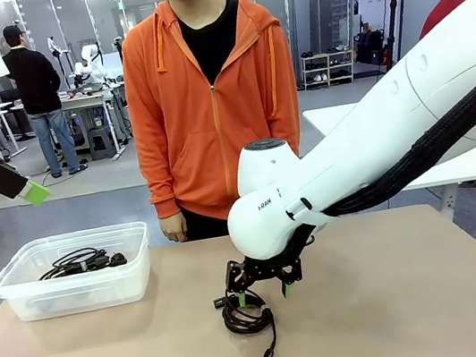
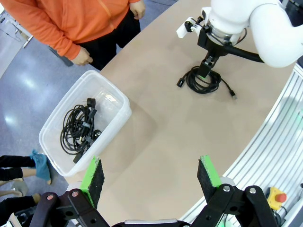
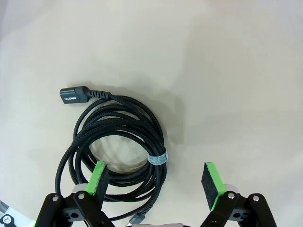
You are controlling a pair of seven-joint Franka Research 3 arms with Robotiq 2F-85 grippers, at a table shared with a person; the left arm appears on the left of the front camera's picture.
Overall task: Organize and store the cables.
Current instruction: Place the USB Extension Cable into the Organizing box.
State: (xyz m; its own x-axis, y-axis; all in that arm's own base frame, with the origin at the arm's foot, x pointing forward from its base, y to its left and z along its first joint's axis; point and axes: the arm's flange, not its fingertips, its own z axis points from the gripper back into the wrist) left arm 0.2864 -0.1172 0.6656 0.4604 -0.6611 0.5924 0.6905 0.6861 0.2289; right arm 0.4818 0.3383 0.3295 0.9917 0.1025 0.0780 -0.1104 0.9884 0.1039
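1. Front view: at your left, the clear plastic bin [image 1: 77, 278] holds a tangle of black cords [image 1: 82, 261]. At lower centre the right gripper [image 1: 264, 295] stands spread over a coiled black cable [image 1: 248, 315] on the tan table [image 1: 402, 297].
2. Left wrist view: the left gripper [image 2: 150, 176] gapes, holding nothing, at the bottom.
3. Right wrist view: the coil fills left of centre, one pad [image 3: 98, 178] over its loops, a grey tie [image 3: 158, 159] binding them.

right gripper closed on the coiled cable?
No. In the right wrist view the right gripper stands open, with the coiled cable lying on the table between and below its green pads.
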